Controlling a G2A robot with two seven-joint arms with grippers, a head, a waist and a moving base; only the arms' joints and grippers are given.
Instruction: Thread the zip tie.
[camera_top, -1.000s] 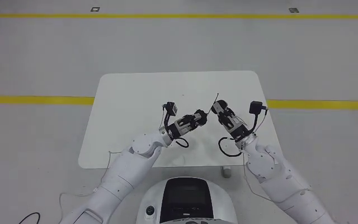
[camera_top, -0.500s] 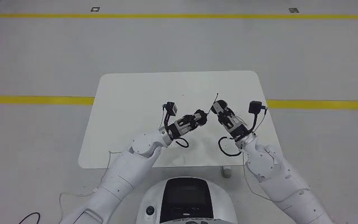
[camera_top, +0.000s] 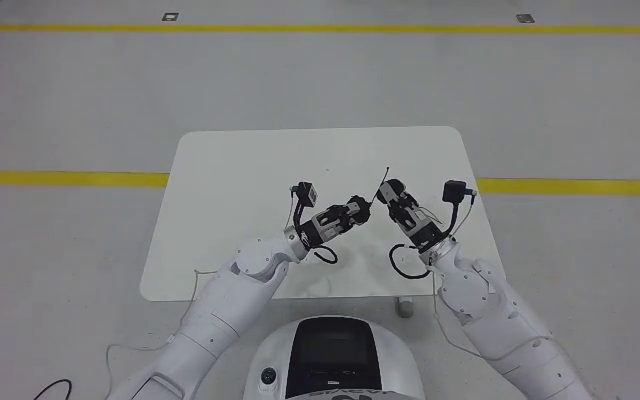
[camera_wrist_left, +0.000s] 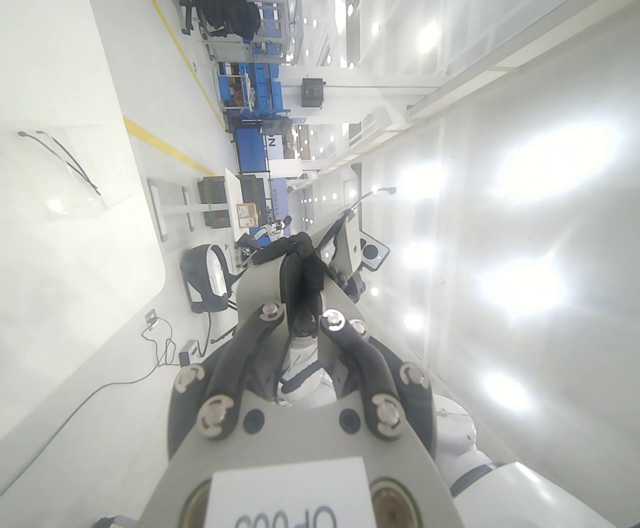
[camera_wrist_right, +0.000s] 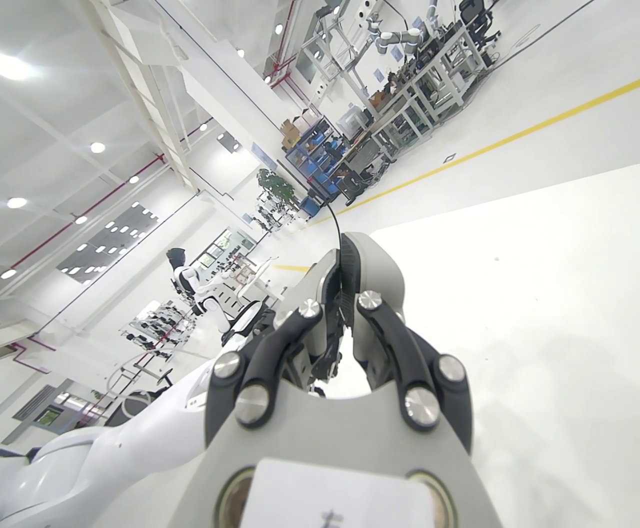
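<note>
A white desk (camera_top: 230, 180) stands across one yellow stripe (camera_top: 80, 179) on the pale floor, with a second stripe (camera_top: 300, 28) well beyond the desk's far edge and two small square plates (camera_top: 170, 17) (camera_top: 525, 18) just past it.

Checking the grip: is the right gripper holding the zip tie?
Yes, the right gripper pinches the zip tie, whose end pokes out.

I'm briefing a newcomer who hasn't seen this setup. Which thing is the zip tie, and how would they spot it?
Start at the white table and find the right hand raised above it. The zip tie is the thin black strip sticking out from between that hand's shut fingers. Unlike the broad grey fingers and ribbed black pads around it, it is hair-slim and curves to a fine tip.
</note>
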